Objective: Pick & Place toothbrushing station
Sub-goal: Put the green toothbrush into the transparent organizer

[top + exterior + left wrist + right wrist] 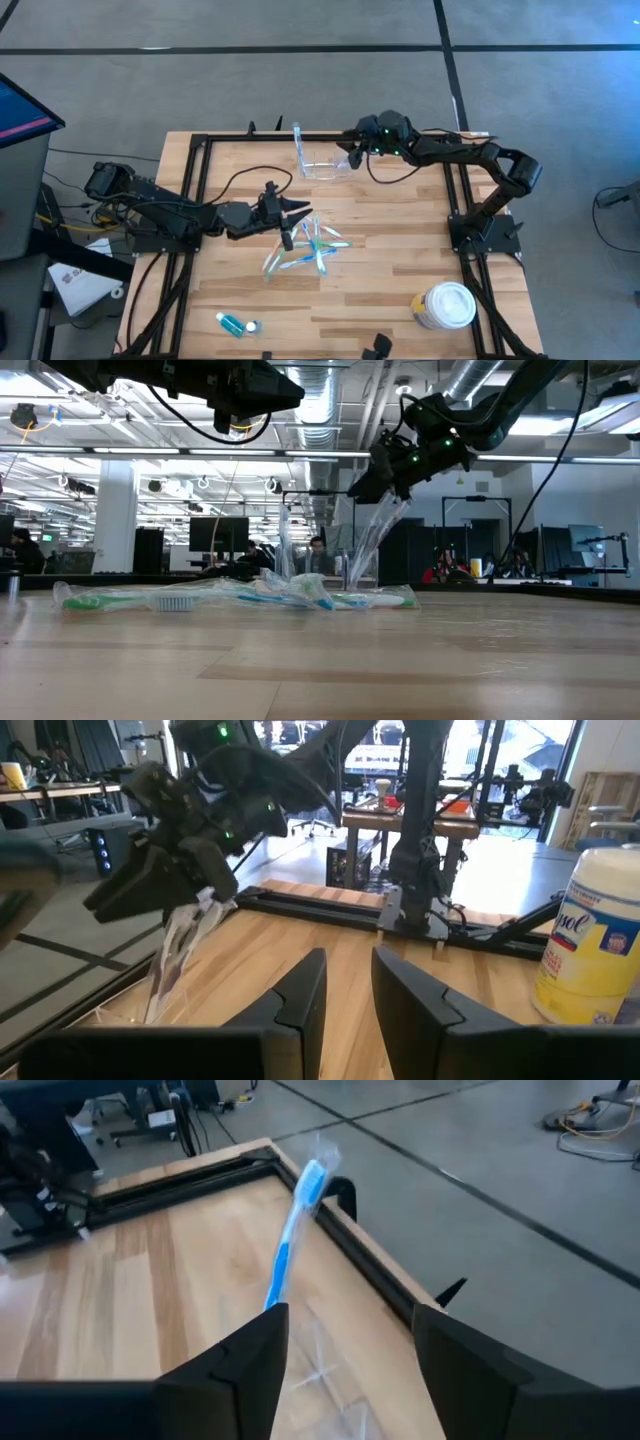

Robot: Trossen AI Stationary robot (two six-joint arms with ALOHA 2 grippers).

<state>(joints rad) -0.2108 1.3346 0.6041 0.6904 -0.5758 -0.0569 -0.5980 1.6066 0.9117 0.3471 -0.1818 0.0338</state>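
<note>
Toothbrushing station (327, 167) lies upper centre of desk (400, 260), long axis left-right; right gripper (352, 157) fingers spread wide at its right end.

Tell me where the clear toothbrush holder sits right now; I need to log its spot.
In the high view the clear holder sits near the table's far edge, right under the open right gripper, with a blue toothbrush standing in it.

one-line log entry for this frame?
right gripper: jaws open over clear holder, far edge | blue toothbrush upright in holder | left gripper: above toothbrush pile, mid-table
</note>
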